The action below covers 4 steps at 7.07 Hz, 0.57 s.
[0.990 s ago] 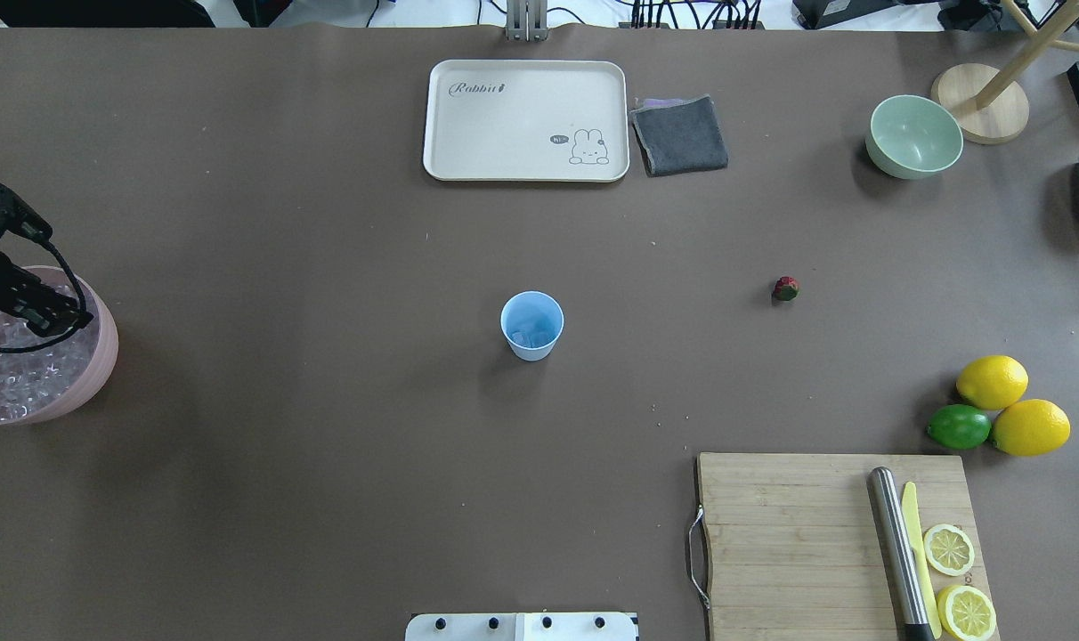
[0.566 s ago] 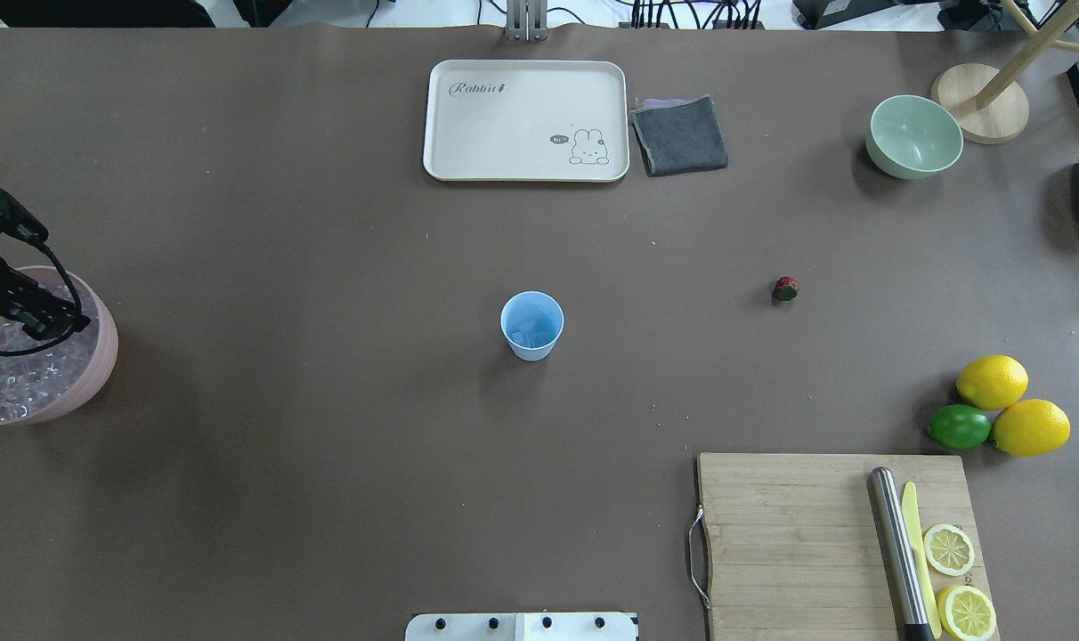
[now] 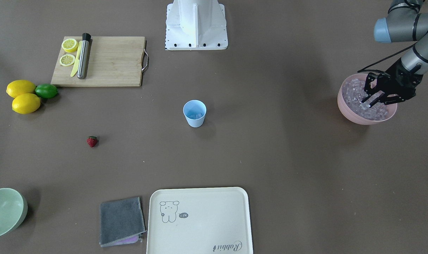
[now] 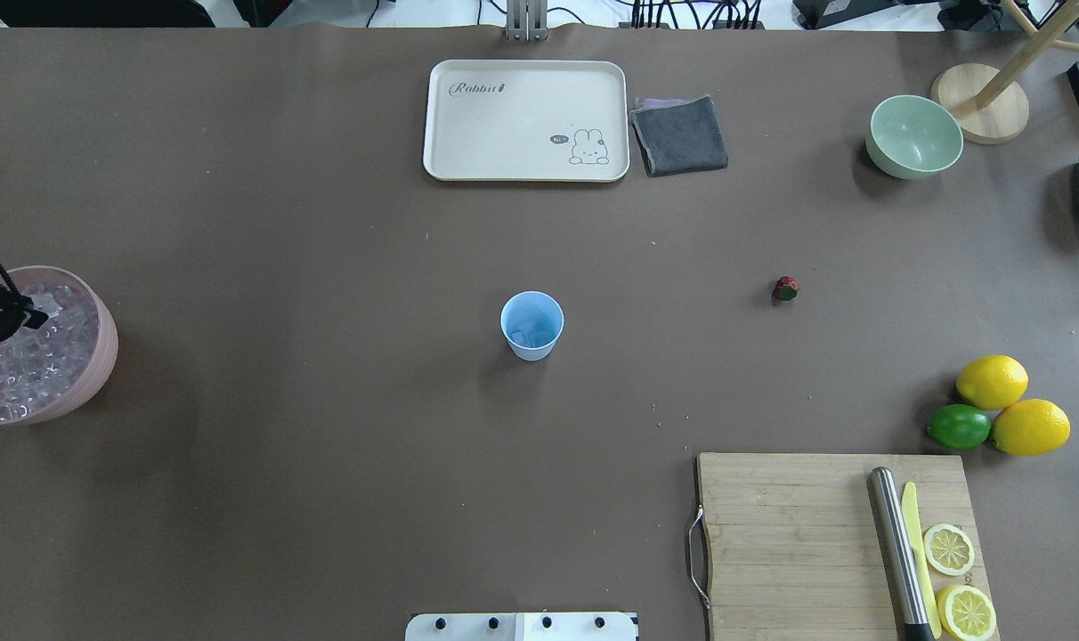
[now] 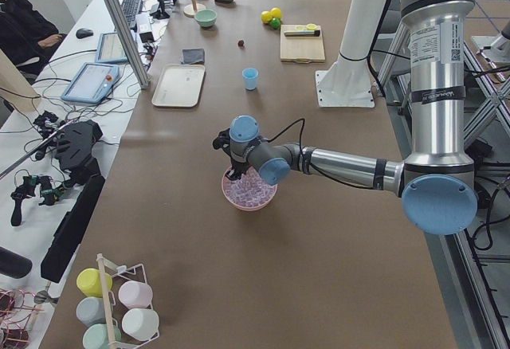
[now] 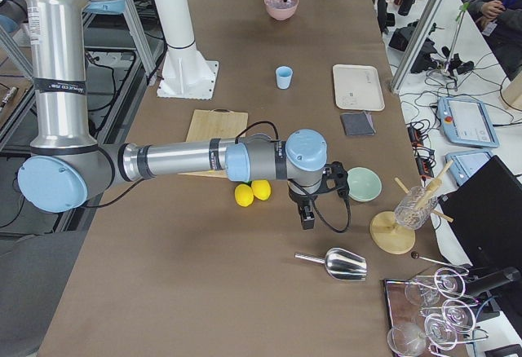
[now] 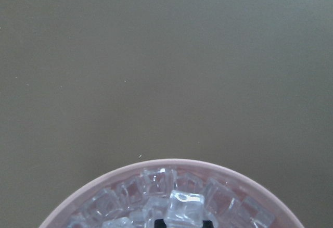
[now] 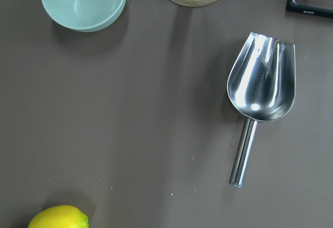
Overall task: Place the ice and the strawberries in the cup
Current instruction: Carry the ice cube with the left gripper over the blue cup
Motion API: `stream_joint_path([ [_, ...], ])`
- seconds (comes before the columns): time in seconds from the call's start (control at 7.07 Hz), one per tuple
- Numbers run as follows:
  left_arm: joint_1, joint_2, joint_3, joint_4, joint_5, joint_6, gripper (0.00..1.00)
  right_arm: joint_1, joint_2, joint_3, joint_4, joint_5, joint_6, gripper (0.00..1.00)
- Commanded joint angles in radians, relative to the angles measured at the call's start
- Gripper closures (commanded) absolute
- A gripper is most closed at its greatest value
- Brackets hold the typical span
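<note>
Counted from overhead, dial centred on the cup: one small pale blue tapered plastic cup [image 4: 531, 343] upright mid-surface, a few clear cubes in its bottom. One small red strawberry [image 4: 786, 288] with a green cap at 3 o'clock, well apart, alone on the brown surface [image 4: 281, 223]. One round pink bowl [image 4: 103, 356] at 9 o'clock, cut by the frame's edge, heaped with many clear glassy ice cubes [image 3: 353, 92]. Left gripper [image 3: 370, 101] tilted over that heap, jaws pinching a single cube. One cream rectangular tray [image 4: 522, 98] at 12 o'clock, with one folded dark grey cloth [image 4: 682, 133] touching its 3 o'clock side. One pale green bowl [image 4: 913, 133] at 2 o'clock, just beside a round wooden stand base [image 4: 980, 111]. Two whole yellow lemons [image 4: 992, 381] and one green lime [image 4: 958, 426] clustered, touching, between 3 and 4 o'clock. One bamboo cutting board [image 4: 798, 534] toward 5 o'clock, carrying two lemon slices [image 4: 949, 548], one yellow knife [image 4: 913, 534] and one steel cylinder [image 4: 896, 543]. One shiny metal scoop [image 8: 261, 85] at the far 3 o'clock edge. Right gripper [image 6: 307, 214] raised beside the lemons; cannot tell how its jaws stand. Open surface all round the cup, widest toward 9 o'clock.
</note>
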Motion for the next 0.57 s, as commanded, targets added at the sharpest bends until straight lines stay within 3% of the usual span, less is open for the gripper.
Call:
stream_joint_path([
  [0.0,-0.049,0.036,-0.057,0.023,-0.051,0.037,1.00,-0.001,-0.003,0.000,0.000,0.001,0.000,0.00],
  [0.14,-0.075,0.027,-0.146,0.145,-0.129,0.034,1.00,-0.001,-0.003,0.000,0.000,0.001,0.000,0.00],
  [0.28,-0.105,-0.061,-0.203,0.275,-0.145,0.003,1.00,-0.001,-0.005,0.000,0.000,0.001,0.000,0.00],
  [0.42,-0.098,-0.191,-0.191,0.314,-0.143,-0.120,1.00,0.000,-0.014,0.011,0.000,0.001,0.000,0.00],
])
